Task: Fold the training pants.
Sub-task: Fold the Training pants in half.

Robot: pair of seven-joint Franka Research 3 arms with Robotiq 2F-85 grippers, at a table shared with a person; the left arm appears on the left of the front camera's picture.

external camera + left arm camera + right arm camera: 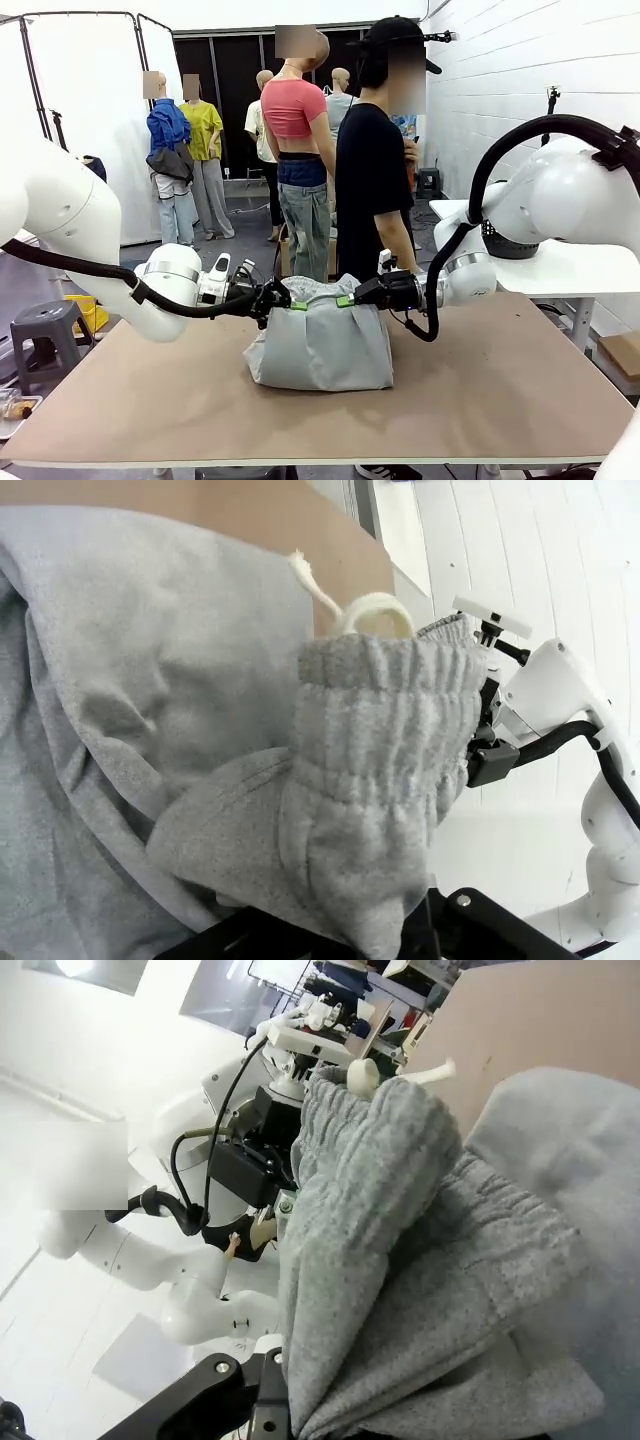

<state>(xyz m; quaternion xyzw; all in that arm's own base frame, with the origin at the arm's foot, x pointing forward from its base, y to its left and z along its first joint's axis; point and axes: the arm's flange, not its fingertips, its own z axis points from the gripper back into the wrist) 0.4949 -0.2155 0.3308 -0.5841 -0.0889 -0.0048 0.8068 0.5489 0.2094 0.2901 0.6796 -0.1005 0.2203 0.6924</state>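
The light grey training pants (320, 345) hang in a folded bundle over the middle of the table, held up by the gathered waistband (318, 290). My left gripper (292, 304) is shut on the waistband's left end. My right gripper (346, 299) is shut on its right end. The lower edge of the pants rests on the tabletop. In the left wrist view the bunched waistband (385, 740) and a white drawstring (345, 605) rise between my fingers. In the right wrist view the waistband (380, 1190) drapes over my fingers, with the drawstring (400, 1075) at its top.
A person in a black shirt (372, 190) stands at the table's far edge, right behind the pants. The brown tabletop (500, 390) lies bare left, right and in front of the pants. A white side table (570, 265) with a black mesh basket (510, 245) stands at the right.
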